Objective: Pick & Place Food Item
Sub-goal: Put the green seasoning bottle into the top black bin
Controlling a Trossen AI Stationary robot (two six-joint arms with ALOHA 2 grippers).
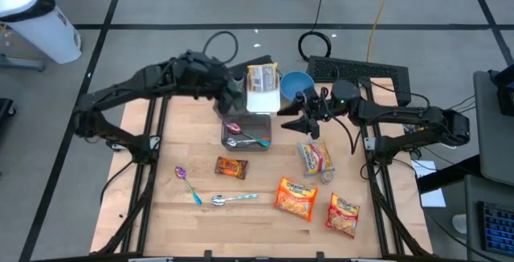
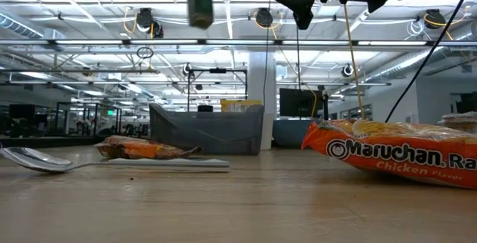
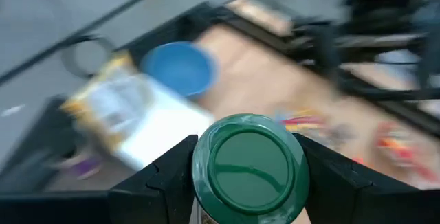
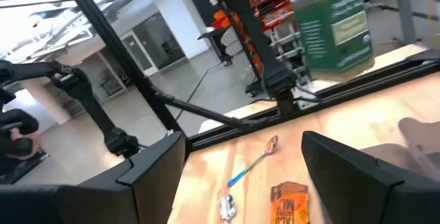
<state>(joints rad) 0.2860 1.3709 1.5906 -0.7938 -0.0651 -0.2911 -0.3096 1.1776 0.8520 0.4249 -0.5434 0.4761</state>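
Already we have one food item off the tabletop (image 1: 161,206): the left claw (image 3: 247,183) is clamped on a green-lidded jar (image 3: 249,165), its fingers tight against the sides just under the lid, and the low view shows the jar hanging high in the air. In the high view that claw sits over the far middle of the tabletop, beside the grey bin (image 1: 246,131) and the white tray (image 1: 263,97). We judge the pick done and the placing still open — the task names no spot, so we cannot tell whether bin, tray or blue bowl (image 1: 296,83) is meant.

Going near to far: at the near edge lie two orange ramen packets (image 1: 295,197), a metal spoon (image 1: 233,199) and a purple-headed spoon (image 1: 186,183). A little farther in are a small brown snack packet (image 1: 230,167) and a third noodle packet (image 1: 316,157). None of these has been moved into a container, as far as we can see. Beyond them the grey bin already holds some spoons, and the tray carries a yellowish bag (image 1: 262,75).

The right claw (image 1: 299,122) hovers just beside the bin with its fingers spread wide and nothing between them — close enough to the left arm's path that the two could crowd each other over the bin.
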